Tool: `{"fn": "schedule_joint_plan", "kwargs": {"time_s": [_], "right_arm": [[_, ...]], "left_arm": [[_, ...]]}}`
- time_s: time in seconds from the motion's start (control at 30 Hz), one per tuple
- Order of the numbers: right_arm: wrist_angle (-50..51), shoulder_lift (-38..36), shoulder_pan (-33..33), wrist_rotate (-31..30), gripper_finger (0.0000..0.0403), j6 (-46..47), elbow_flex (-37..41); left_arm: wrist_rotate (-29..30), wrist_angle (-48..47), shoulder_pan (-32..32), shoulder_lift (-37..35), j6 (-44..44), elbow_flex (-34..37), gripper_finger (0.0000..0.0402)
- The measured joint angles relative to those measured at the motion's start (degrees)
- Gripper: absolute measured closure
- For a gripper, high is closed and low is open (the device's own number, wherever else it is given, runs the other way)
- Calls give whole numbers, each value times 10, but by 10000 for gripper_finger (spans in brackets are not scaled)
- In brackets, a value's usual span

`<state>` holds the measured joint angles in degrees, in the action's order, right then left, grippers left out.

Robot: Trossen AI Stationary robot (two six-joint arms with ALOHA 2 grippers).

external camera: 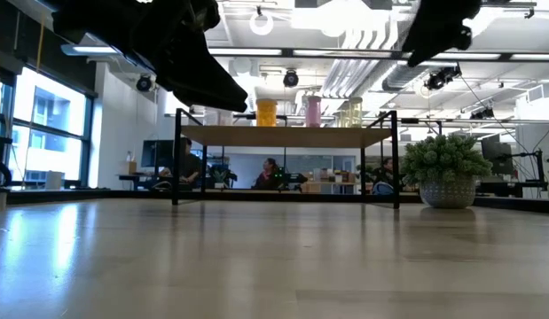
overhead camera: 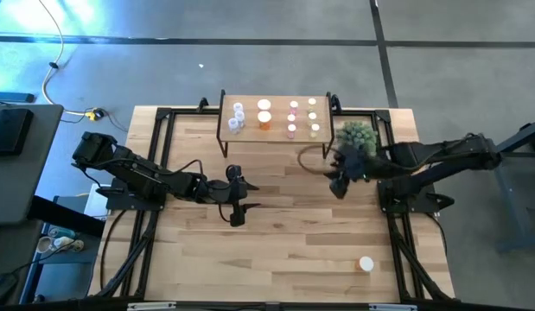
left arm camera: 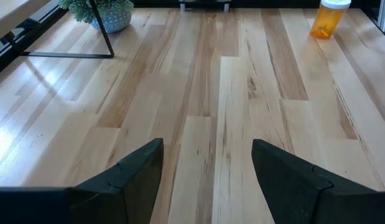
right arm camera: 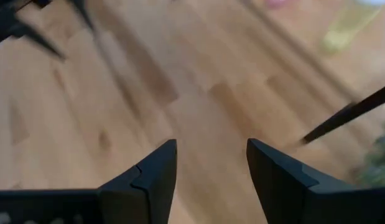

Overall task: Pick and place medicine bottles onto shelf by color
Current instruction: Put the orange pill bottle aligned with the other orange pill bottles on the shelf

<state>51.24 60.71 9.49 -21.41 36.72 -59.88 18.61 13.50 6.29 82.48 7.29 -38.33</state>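
The shelf [overhead camera: 276,130] stands at the table's far edge and carries medicine bottles in groups: clear [overhead camera: 238,117], orange [overhead camera: 264,114], pink [overhead camera: 293,119] and yellow-green [overhead camera: 313,117]. One orange bottle [left arm camera: 329,18] with a white cap [overhead camera: 366,264] stands upright on the table near the front right. My left gripper [overhead camera: 247,196] hovers open over the table's middle, in front of the shelf, with nothing between its fingers [left arm camera: 204,180]. My right gripper [overhead camera: 338,177] hangs open and empty [right arm camera: 211,168] above the table, near the shelf's right end and beside the plant.
A green spiky plant in a pot [overhead camera: 358,136] stands just right of the shelf, close behind my right gripper. A dark cable loop [overhead camera: 312,160] hangs at my right gripper above the table. Bare wood stretches across the table's near half [overhead camera: 284,259].
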Motion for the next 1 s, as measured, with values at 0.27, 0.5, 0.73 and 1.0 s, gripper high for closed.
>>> {"fn": "schedule_joint_plan", "kwargs": {"time_s": [0.27, 0.5, 0.73, 1.0], "right_arm": [[46, 3, 131, -10, 217, 153, 0], [57, 21, 227, -10, 217, 273, 0], [68, 81, 301, 30, 217, 411, 1], [87, 139, 379, 82, 217, 578, -4]], "left_arm": [[0, 0, 0, 0, 0, 0, 167], [0, 0, 0, 0, 0, 0, 167], [0, 1, 0, 0, 0, 0, 167], [0, 1, 0, 0, 0, 0, 167]]}}
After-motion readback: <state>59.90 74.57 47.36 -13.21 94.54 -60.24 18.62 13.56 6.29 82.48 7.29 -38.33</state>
